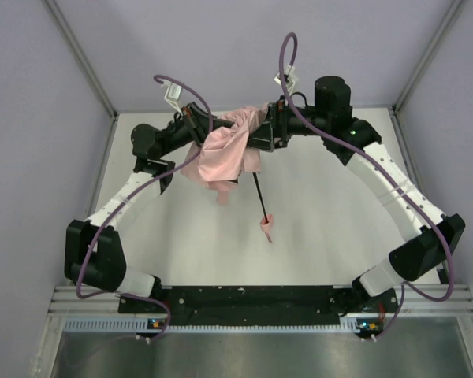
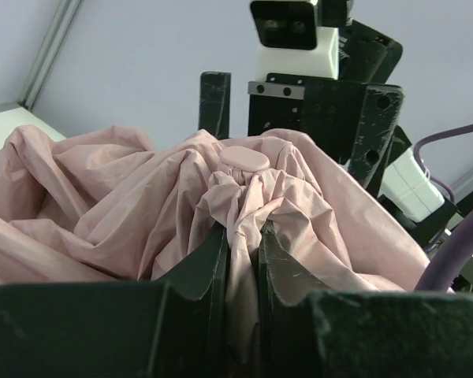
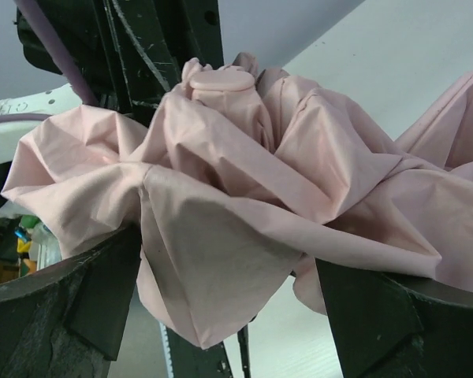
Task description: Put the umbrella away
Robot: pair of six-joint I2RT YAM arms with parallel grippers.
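Umbrella, pale pink: crumpled canopy held up over the far centre of the table, black shaft slanting nearward to the handle. Left gripper pinches canopy fabric below the top cap. Right gripper is spread wide, astride the canopy.

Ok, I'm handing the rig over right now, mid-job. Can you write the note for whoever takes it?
Hands: the left hand is shut on the umbrella, pinching the pink fabric just below its top cap. The right hand is open, with a finger on either side of the bunched fabric, not gripping.
Where: the umbrella is held up over the far middle of the table. Its black shaft and pink handle point toward the arm bases.
Done: canopy collapsed into a loose bunch.
Left: the shaft sticks out and the fabric is untidy, so it probably needs gathering, then stowing.
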